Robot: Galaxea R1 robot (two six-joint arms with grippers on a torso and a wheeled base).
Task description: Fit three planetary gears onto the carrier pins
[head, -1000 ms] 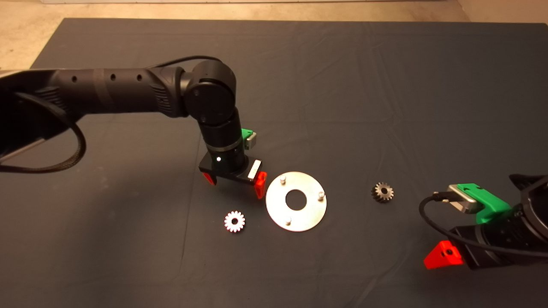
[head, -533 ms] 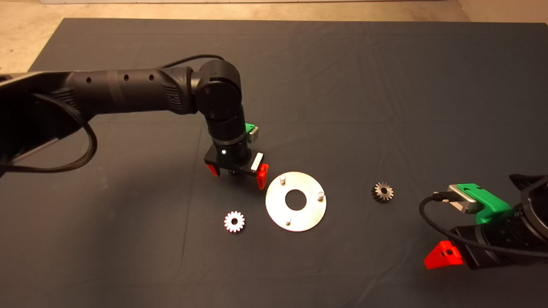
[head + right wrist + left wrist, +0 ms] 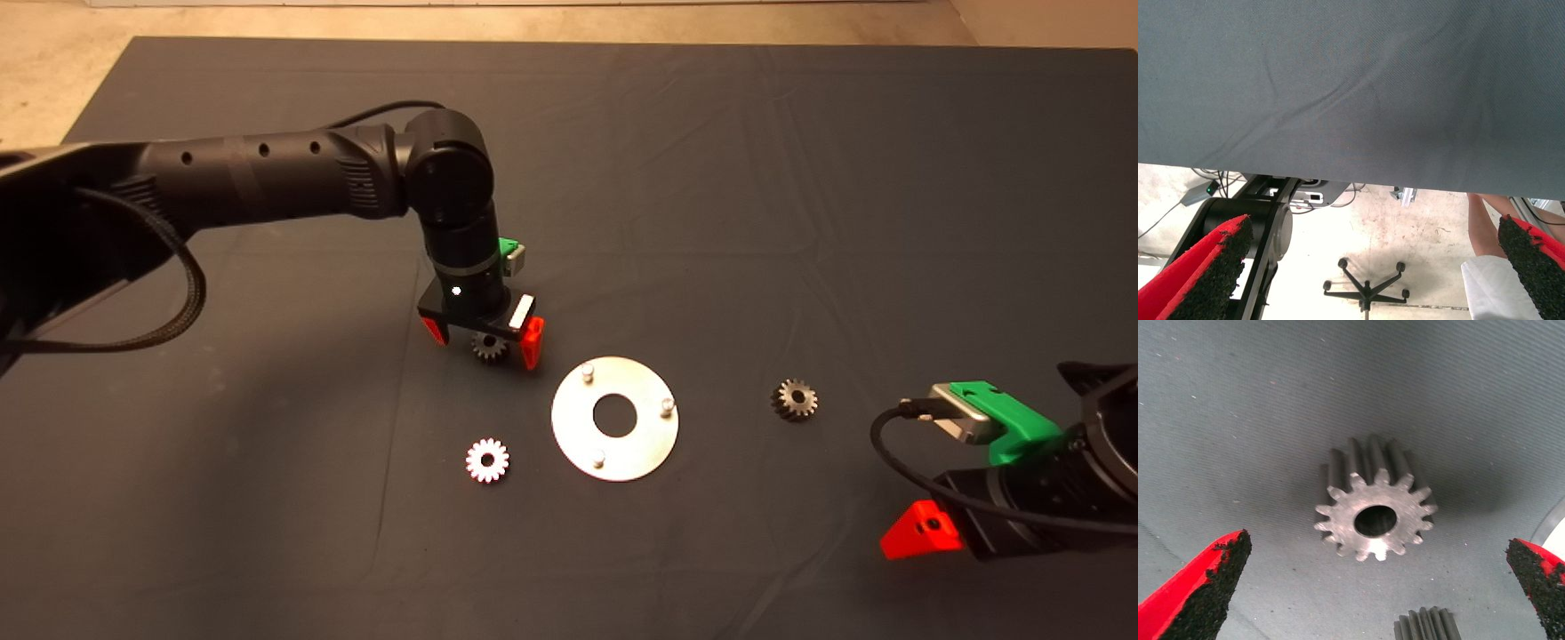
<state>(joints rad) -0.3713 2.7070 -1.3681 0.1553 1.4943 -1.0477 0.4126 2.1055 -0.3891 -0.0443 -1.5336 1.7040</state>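
The shiny round disc [image 3: 642, 443] lies mid-mat with three bare pins [image 3: 587, 373] standing on it. My left gripper [image 3: 484, 342] hangs open just left of and beyond the disc, fingers either side of a grey gear [image 3: 489, 347] lying flat on the mat. In the left wrist view this gear [image 3: 1375, 513] sits between the open fingers [image 3: 1211, 580], not touched. A bright silver gear [image 3: 487, 460] lies left of the disc, and its teeth show in the left wrist view [image 3: 1425, 625]. A darker gear [image 3: 794, 399] lies right of the disc. My right gripper [image 3: 925, 529] is parked open at the lower right.
The dark mat [image 3: 800, 178] has wrinkles across it. The right wrist view looks past the mat's edge at a person's leg [image 3: 1485, 220], a chair base [image 3: 1368, 283] and a black stand [image 3: 1265, 227] on the floor.
My left gripper has moved away from the disc's rim toward the far side of the mat, and a grey gear now shows between its fingers. The right arm has not moved.
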